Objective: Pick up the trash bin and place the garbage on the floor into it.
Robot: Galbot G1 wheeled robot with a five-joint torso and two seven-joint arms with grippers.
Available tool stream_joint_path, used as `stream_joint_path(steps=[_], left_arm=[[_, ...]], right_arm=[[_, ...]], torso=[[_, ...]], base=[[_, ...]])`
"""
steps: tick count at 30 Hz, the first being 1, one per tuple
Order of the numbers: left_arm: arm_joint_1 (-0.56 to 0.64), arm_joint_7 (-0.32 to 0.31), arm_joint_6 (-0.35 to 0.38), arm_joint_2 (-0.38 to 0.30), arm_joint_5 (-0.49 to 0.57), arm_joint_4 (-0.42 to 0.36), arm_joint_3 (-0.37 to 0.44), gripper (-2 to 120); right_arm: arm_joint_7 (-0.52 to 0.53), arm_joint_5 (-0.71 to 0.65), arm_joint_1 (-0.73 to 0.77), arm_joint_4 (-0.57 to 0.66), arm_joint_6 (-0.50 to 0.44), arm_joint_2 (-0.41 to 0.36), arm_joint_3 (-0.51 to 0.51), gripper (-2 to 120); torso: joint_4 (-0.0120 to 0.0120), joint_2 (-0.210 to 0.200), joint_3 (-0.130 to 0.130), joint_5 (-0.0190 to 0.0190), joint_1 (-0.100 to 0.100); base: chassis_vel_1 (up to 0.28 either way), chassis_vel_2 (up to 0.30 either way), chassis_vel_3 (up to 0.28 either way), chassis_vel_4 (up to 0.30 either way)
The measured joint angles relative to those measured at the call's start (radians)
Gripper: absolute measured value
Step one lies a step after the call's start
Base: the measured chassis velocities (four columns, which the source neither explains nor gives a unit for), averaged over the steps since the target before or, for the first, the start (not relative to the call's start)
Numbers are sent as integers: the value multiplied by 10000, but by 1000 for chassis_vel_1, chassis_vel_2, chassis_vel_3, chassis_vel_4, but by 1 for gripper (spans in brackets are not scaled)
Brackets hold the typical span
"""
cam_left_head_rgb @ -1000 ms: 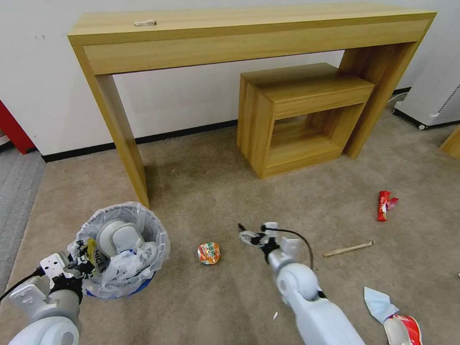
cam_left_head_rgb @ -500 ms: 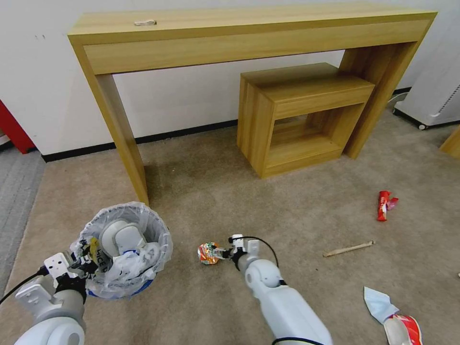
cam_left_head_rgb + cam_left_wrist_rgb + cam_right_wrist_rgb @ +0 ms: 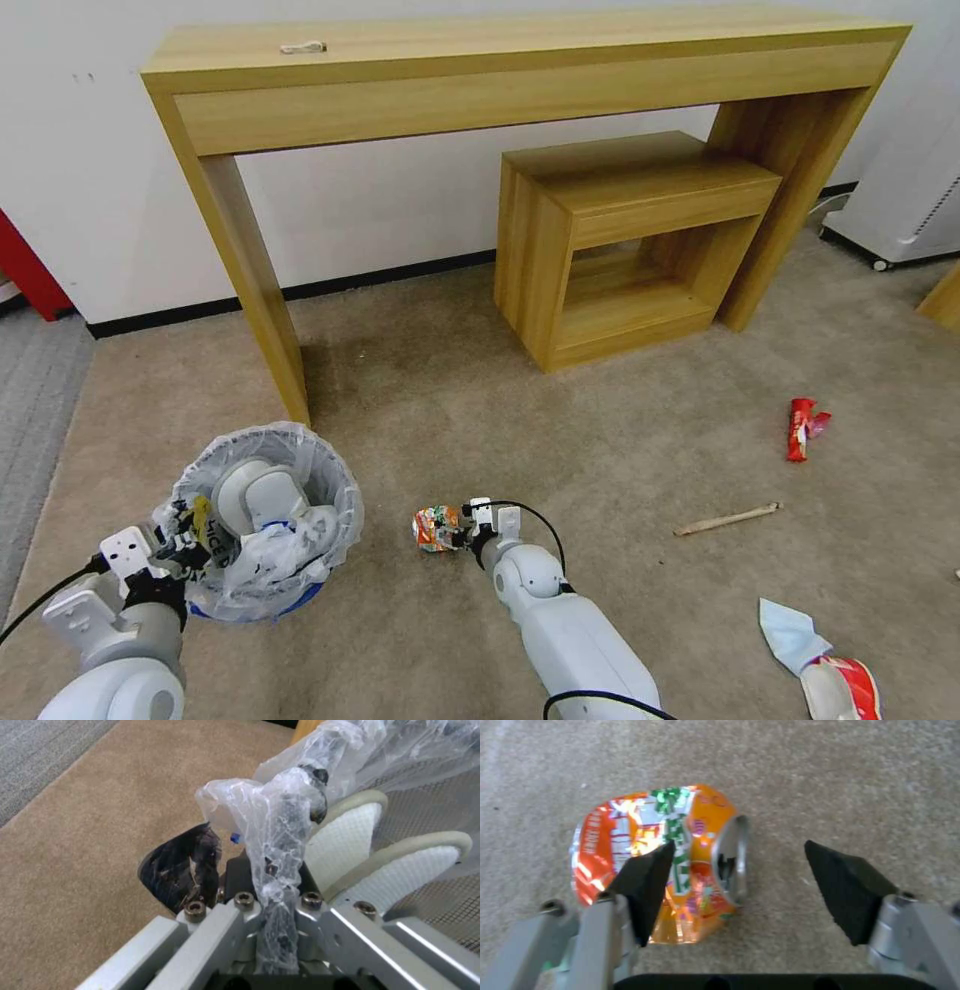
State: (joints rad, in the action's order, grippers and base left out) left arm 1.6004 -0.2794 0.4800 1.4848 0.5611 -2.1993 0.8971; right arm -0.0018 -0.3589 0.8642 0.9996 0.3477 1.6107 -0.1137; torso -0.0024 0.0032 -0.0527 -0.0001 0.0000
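The trash bin (image 3: 265, 520), blue with a crinkled clear liner, sits low at my left with white slippers (image 3: 262, 497) inside. My left gripper (image 3: 175, 545) is shut on its lined rim, and in the left wrist view the plastic liner (image 3: 280, 817) is pinched between the fingers. A crushed orange can (image 3: 436, 527) lies on the beige floor (image 3: 620, 450). My right gripper (image 3: 462, 530) is open right at the can. In the right wrist view one black pad (image 3: 645, 885) overlaps the can (image 3: 690, 832) and the other pad (image 3: 845, 888) stands clear of it.
More garbage lies to the right: a red wrapper (image 3: 800, 428), a wooden stick (image 3: 727, 519), a blue mask (image 3: 790, 632), and a red-and-white cup (image 3: 845, 690). A tall wooden console (image 3: 500, 70) and a small wooden box table (image 3: 630, 240) stand ahead by the wall.
My right gripper has swung left and down across the carpet, from right of the can to right at it. The bin in my left gripper has shifted slightly right.
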Motion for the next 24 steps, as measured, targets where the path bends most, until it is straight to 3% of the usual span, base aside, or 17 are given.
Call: stream_joint_path(steps=[1, 4, 7, 17, 24], left_arm=[[0, 0, 0, 0, 0, 0, 0, 1], [-21, 1, -5, 0, -53, 20, -54, 1], [-34, 2, -5, -8, -64, 20, -62, 1], [-24, 7, -5, -56, -70, 61, -62, 1], [-37, 16, -5, -64, -104, 102, -95, 1]], right_arm=[[0, 0, 0, 0, 0, 0, 0, 68], [-118, 180, -119, -318, -103, -10, -120, 51], [-264, 288, -230, -516, -276, -10, -199, 46], [-534, 611, -416, -807, -443, -15, -241, 46], [-563, 668, -482, -831, -454, -18, -297, 18]], torso=[[0, 0, 0, 0, 0], [0, 0, 0, 1, 0], [2, 0, 2, 2, 0], [2, 0, 1, 2, 0], [2, 1, 1, 1, 0]], base=[[0, 0, 0, 0], [0, 0, 0, 0], [0, 0, 0, 0], [0, 0, 0, 0], [0, 0, 0, 0]])
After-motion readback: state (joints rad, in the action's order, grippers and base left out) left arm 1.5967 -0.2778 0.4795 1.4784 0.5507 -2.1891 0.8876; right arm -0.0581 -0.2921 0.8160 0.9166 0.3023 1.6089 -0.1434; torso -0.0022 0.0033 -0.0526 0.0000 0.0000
